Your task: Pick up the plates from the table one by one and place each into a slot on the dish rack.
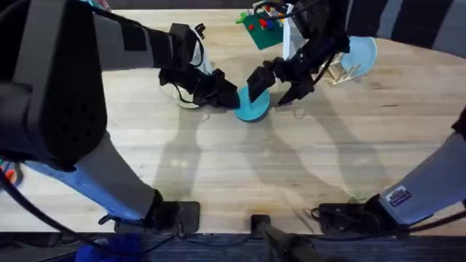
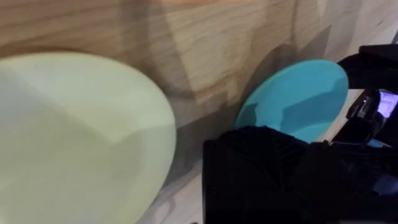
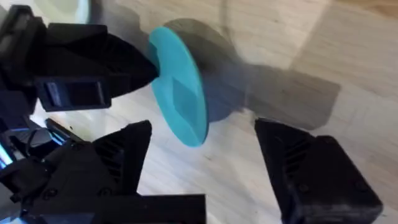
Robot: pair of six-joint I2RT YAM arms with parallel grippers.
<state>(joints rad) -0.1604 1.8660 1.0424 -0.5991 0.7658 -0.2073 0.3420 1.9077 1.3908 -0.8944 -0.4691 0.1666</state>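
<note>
The teal-blue plate [image 1: 253, 108] is held face up near the middle of the table [image 1: 218, 167], pinched at its left rim by the left gripper [image 1: 231, 97]. The right gripper [image 1: 279, 90], jaws spread, is positioned astride the plate's right rim. A clean handover would require closure squarely on the rim before the left releases. The disc is tilted, face mostly up. The cream-yellow plate [image 2: 74, 130] lies flat further left; the dish rack [image 1: 341, 71] stands far right.
</note>
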